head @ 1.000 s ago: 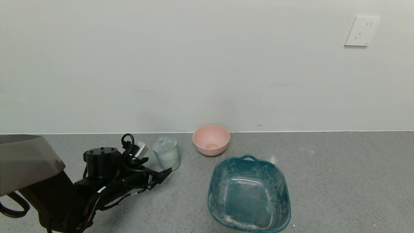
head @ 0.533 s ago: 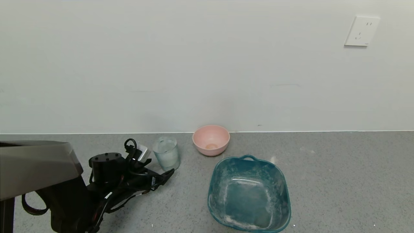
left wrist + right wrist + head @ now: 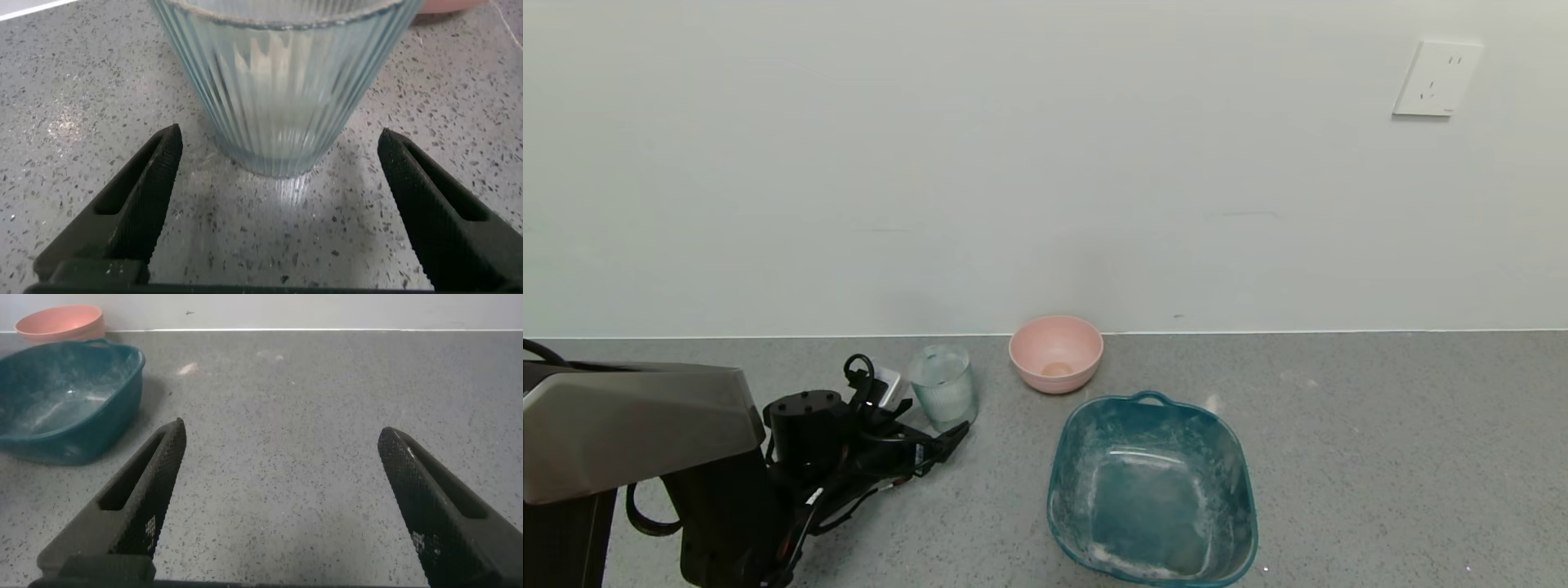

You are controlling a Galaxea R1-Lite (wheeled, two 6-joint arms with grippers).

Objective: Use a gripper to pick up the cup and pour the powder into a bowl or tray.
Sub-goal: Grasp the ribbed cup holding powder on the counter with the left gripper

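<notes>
The table [image 3: 1380,457] is grey speckled stone and its far edge meets a plain white wall [image 3: 1045,163], which carries a white socket [image 3: 1436,78] toward the right. Near the left side, the left gripper [image 3: 278,155] stands low over the table with its fingers wide open, one at each side of the cup [image 3: 943,386], not touching it. The cup stands upright near the far edge. Just beside it is the pink bowl [image 3: 1056,353], and nearer the front the teal tray [image 3: 1152,490], dusted white. The right gripper [image 3: 282,445] is held over bare table, fingers open.
</notes>
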